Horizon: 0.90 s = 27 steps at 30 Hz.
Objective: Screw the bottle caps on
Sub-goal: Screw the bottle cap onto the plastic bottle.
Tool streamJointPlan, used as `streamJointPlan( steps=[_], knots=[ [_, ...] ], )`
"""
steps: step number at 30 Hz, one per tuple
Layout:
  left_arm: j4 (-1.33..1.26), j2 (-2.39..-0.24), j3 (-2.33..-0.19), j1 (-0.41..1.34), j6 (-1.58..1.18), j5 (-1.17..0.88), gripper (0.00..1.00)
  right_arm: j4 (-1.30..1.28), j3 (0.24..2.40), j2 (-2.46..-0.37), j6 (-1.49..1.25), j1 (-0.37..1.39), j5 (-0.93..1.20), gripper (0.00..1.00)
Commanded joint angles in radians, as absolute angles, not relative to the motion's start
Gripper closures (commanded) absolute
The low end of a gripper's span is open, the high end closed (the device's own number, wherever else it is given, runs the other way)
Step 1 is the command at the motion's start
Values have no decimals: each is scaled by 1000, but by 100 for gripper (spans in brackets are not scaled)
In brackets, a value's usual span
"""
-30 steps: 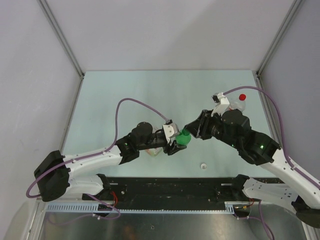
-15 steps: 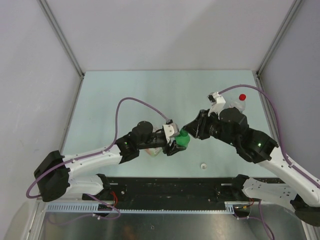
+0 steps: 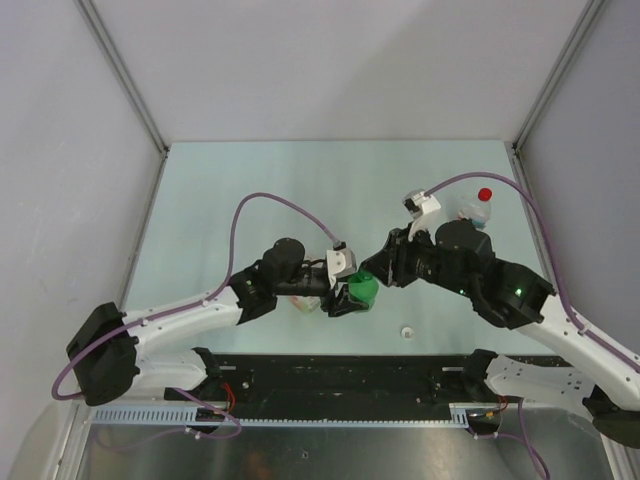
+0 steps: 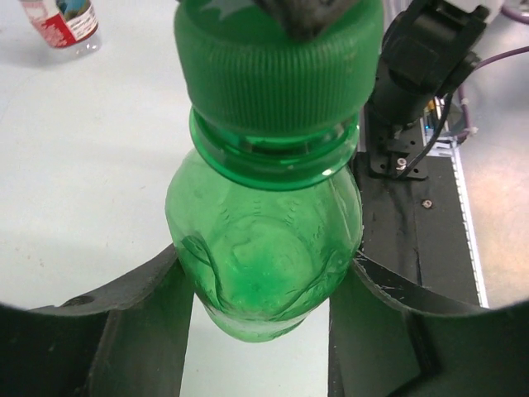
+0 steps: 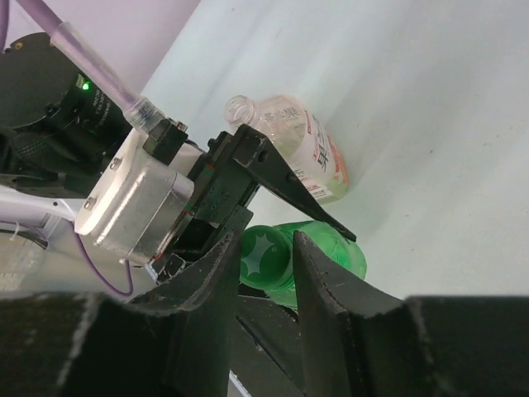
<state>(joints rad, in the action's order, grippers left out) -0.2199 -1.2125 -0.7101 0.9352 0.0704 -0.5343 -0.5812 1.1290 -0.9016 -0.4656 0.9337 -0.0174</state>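
Green ribbed plastic forms the screw cap (image 4: 277, 74), which sits on the neck of a translucent green bottle (image 4: 256, 207) with a moulded, bumpy shoulder. The left gripper (image 4: 263, 281) is clamped on that bottle, with its black fingers (image 4: 140, 322) pressed against both sides of the body below the neck ring, over the near half of the pale table (image 3: 250, 190). The right gripper (image 5: 266, 240) meets it from the right. Its two dark fingers straddle the green cap closely, one on each side, but whether they squeeze it or only flank it cannot be told.

A clear, uncapped bottle with an orange label (image 5: 306, 153) lies on the table just beside the left gripper. The small, round white cap (image 3: 407, 331) lies alone by the near edge, right of the middle and apart from both grippers. The glossy red cap (image 3: 485, 194) tops a small clear bottle (image 3: 472, 208) near the far right corner, behind the right arm.
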Motion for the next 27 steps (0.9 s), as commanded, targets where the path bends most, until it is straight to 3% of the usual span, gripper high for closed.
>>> streamJointPlan(
  steps=[1, 11, 18, 27],
  knots=[
    [-302, -1169, -764, 928, 96, -628, 100, -559, 1143, -853, -454, 949, -56, 62],
    [-300, -1171, -744, 928, 138, -701, 100, -490, 1143, -784, -450, 949, -111, 44],
    [-298, -1172, -744, 928, 144, -691, 100, -509, 1143, -798, -391, 948, 81, 33],
    [-277, -1187, -759, 928, 144, -682, 100, -584, 1144, -837, -395, 947, 156, 35]
  ],
)
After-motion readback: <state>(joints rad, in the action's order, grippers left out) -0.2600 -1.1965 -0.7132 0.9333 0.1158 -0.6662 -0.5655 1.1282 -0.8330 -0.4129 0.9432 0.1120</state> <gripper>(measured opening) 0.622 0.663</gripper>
